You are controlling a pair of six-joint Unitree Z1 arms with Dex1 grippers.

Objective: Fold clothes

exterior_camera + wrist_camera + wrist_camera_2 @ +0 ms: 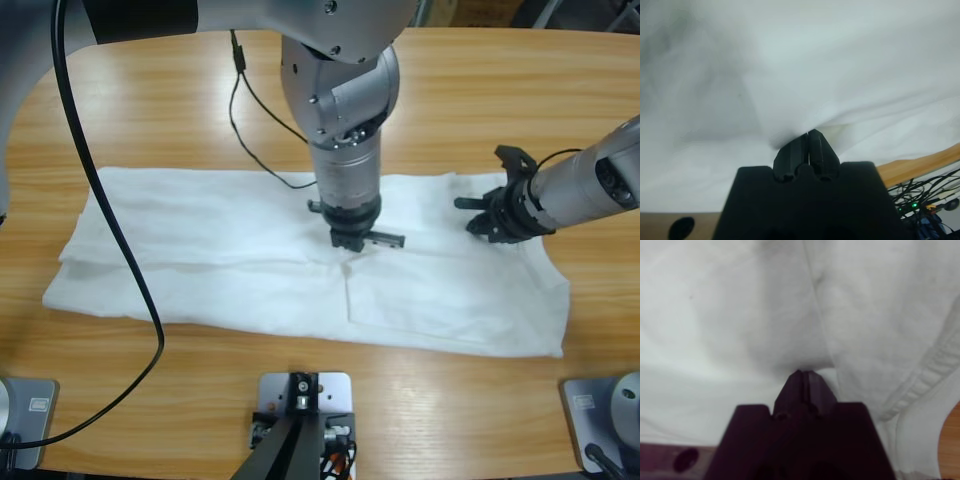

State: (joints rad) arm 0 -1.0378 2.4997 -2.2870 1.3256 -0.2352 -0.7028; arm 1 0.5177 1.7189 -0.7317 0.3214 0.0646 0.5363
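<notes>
The white T-shirt point(200, 250) lies spread flat across the wooden table point(500, 80), folded into a long band. My left gripper point(348, 243) comes straight down from the top onto the shirt's middle. In the left wrist view it point(808, 134) is shut, with shirt fabric point(790, 65) puckered at its tips. My right gripper point(480, 222) reaches in from the right edge onto the shirt's right part. In the right wrist view it point(804, 374) is shut on the cloth point(715, 315), next to a stitched hem point(935, 365).
A thin black cable point(250, 110) trails over the table's back onto the shirt's far edge. A thick black cable point(110, 230) hangs across the shirt's left part. Bare wood runs along the front edge point(920, 165), with loose wires point(925, 200) below it.
</notes>
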